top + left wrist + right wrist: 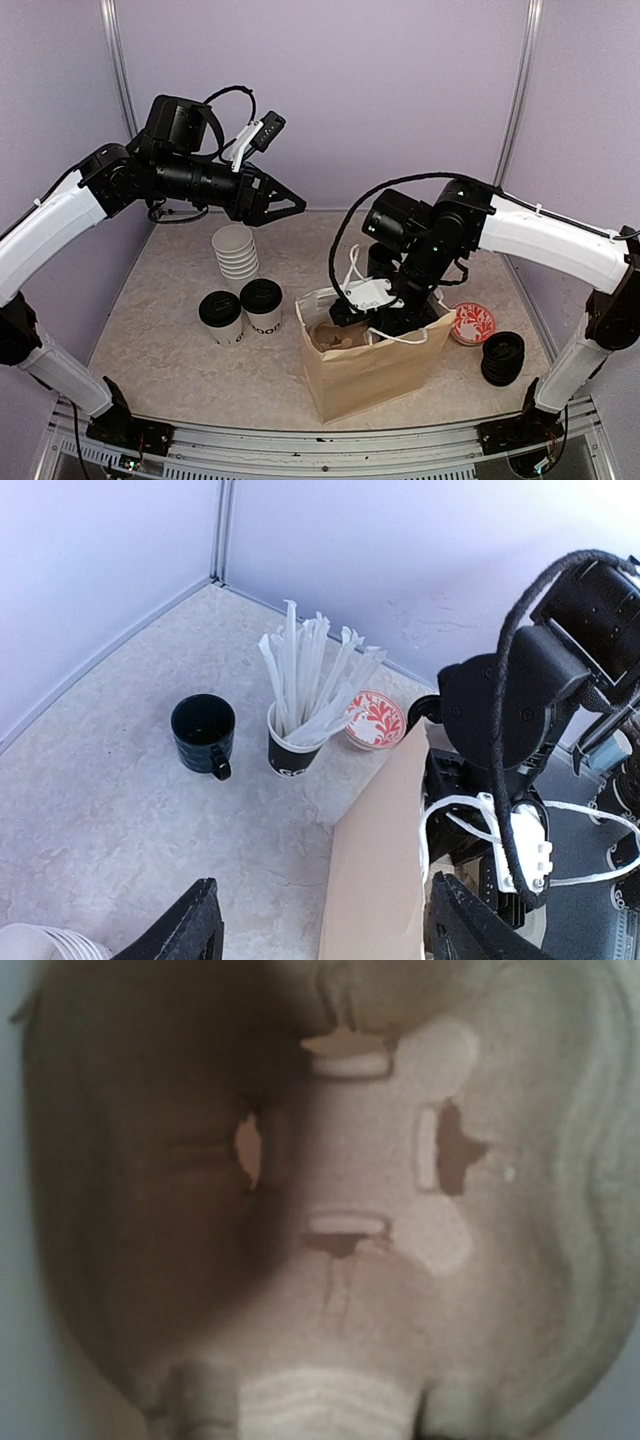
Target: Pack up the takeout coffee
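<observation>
- At the lower left of the top view, the takeout coffee is seen upright on the table (150, 335). The left coffee cup (220, 318) and the right coffee cup (262, 306) are white with black lids and stand just beside each other.
- Just behind them, a stack of white cups (236, 250) without lids is set.
- In the upper left of that view, the left gripper (290, 207) is held high above the table, well apart from both coffees. In the left wrist view its fingers (188, 930) are spread wide, and nothing is held between them.
- At lower centre, a brown paper bag (375, 375) is stood open, and a brown moulded tray (328, 336) is seen inside it.
- The right gripper (350, 312) is lowered into the mouth of the bag. Whether its jaws are spread or pressed together cannot be told, as the right wrist view is filled by the blurred tray, seen close up.
- To the right of the bag, a red patterned dish (473, 323) and a stack of black lids (502, 357) are placed near each other.
- In the middle left of the left wrist view, a black mug (204, 732) and a black cup of white sticks (293, 752) are seen side by side.
</observation>
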You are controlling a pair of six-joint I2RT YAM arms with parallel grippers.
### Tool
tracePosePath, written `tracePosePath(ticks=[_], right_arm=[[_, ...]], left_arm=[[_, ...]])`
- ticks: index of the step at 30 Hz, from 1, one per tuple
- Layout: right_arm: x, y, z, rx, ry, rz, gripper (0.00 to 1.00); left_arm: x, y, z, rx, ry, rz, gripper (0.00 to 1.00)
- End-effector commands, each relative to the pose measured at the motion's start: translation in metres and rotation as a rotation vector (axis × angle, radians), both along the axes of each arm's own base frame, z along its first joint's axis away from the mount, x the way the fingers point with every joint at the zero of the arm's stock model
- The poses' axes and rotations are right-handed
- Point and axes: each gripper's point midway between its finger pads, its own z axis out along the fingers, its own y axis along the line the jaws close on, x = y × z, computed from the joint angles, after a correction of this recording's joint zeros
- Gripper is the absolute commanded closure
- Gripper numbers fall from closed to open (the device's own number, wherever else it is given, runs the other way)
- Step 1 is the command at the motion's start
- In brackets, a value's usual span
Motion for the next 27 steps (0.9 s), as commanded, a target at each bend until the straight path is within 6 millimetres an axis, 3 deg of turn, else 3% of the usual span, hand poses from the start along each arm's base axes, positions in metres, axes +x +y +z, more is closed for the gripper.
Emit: tracePosePath(ticks=[1, 10, 15, 20, 27], right_arm=[[0.000, -0.008, -0.025, -0.109, -0.010, -0.023, 0.76], [-0.007, -0.008, -0.066, -0.210, 0.027, -0.009, 0.77], [-0.009, -0.008, -0.077, -0.231, 0.046, -0.003, 0.76], [-0.010, -0.005, -0.069, -0.220, 0.040, 0.005, 0.68], [-0.012, 0.000, -0.030, -0.156, 0.024, 0.032, 0.50]], left_arm=[[0.008, 0.011, 0.016, -0.052, -0.066, 0.030, 0.30], [0.008, 0.025, 0.003, -0.039, -0.067, 0.032, 0.30], [0.007, 0.031, -0.007, -0.040, -0.059, 0.027, 0.30], [0.008, 0.033, -0.011, -0.032, -0.061, 0.023, 0.30], [0.007, 0.031, -0.016, -0.025, -0.052, 0.005, 0.30]])
